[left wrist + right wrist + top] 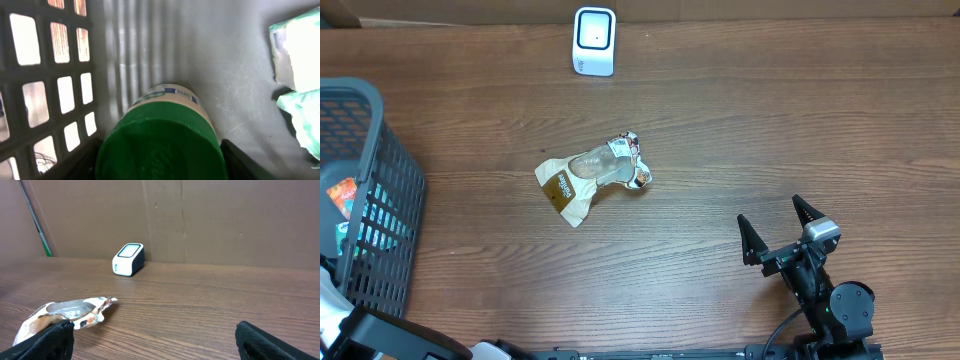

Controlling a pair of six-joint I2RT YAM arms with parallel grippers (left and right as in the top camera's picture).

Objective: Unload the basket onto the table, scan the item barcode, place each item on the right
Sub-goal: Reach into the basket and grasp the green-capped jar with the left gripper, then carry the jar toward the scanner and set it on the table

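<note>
While my left gripper (160,167) straddles the jar (167,105) in the basket (50,75), seat the grip first.
Jaws hug its green lid; whether they bite yet, I cannot tell. I'd squeeze square, lift clear of the wall, then show its label to the scanner (594,40); my right gripper (770,212) stands wide open.

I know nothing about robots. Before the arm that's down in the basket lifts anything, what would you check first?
1. Left gripper straddles the green-lidded round container: ok.
2. Grip fully closed on the lid: cannot tell.
3. Container's barcode located: not ok, none in view.
4. Room beside the grey plastic basket wall for a lift: cannot tell.
5. The white box-shaped scanner stands unobstructed on the wooden table: ok.
6. Right gripper open, empty, away from the scanner: ok.
</note>
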